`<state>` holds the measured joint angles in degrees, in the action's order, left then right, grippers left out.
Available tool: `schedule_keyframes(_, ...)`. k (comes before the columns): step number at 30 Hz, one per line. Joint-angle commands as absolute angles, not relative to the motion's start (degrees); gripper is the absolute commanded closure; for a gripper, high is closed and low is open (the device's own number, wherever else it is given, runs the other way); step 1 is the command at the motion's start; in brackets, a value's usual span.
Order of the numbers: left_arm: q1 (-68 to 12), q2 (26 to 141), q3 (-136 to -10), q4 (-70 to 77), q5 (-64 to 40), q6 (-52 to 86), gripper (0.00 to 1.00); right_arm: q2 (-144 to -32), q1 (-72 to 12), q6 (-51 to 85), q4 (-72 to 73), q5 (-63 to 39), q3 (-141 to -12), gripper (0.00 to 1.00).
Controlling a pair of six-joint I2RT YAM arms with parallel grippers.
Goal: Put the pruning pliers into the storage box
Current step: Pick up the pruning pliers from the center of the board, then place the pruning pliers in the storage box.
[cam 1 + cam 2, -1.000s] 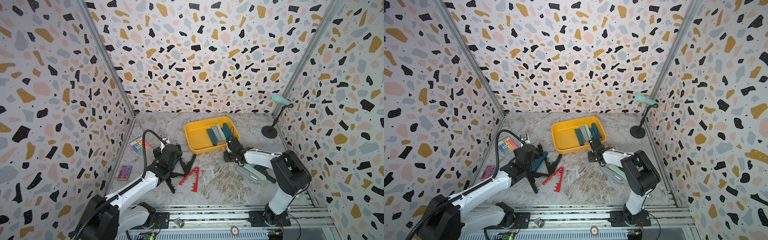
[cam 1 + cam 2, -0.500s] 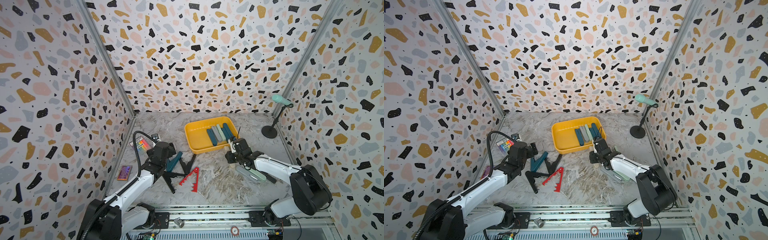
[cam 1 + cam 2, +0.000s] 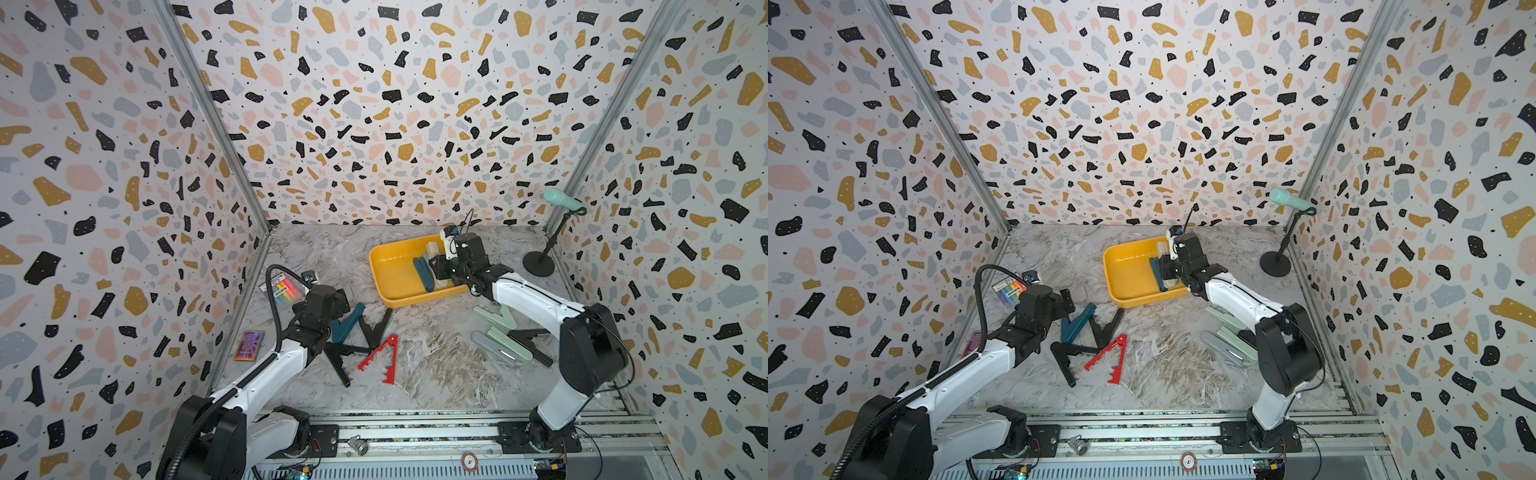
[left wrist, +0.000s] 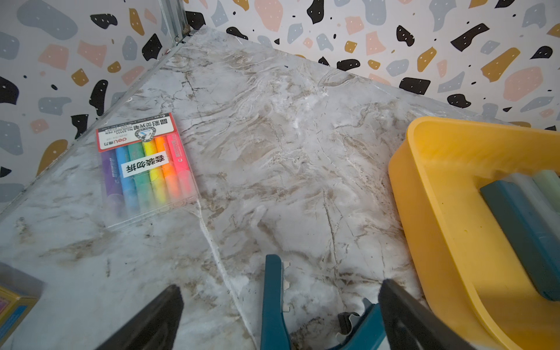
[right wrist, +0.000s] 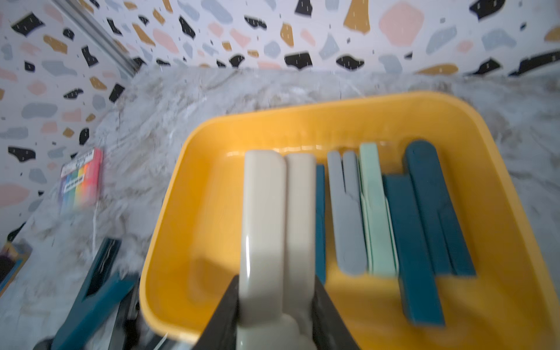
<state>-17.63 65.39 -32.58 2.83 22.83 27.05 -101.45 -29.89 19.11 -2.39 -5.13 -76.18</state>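
Right gripper [image 5: 275, 303] is clamped on a beige pair of pruning pliers [image 5: 272, 218], holding it over the yellow storage box [image 3: 395, 274], just right of centre in both top views. Grey, mint and teal pairs [image 5: 347, 218] lie inside already. Left gripper [image 4: 280, 288] is spread wide, a teal pair [image 4: 272, 312] between its fingers on the marble tabletop [image 4: 288, 151], lower left of the box. Red notched pair [image 3: 380, 359] sits nearby.
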Motion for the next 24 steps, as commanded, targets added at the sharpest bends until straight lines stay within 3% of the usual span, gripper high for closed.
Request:
schedule_keyframes(1, -17.36, 65.48, -31.92, 3.42, 22.14, 27.69, 0.01, -106.66, -30.66, 17.49, -4.26, -5.42, -83.51, 0.85)
schedule_keyframes(4, -17.34, 65.63, -31.67, 4.18, 22.21, 27.62, 0.01, -110.44, -30.78, 17.77, -3.45, -4.89, -87.47, 0.78)
schedule_keyframes(14, -17.23, 68.2, -32.83, 4.66, 21.8, 27.16, 0.0, -129.04, -34.54, 16.02, -15.72, 0.38, -107.9, 0.77)
schedule_keyframes(24, -17.14, 68.46, -32.78, 5.18, 21.99, 26.97, 0.01, -135.6, -34.81, 14.53, -19.83, 3.51, -111.8, 0.76)
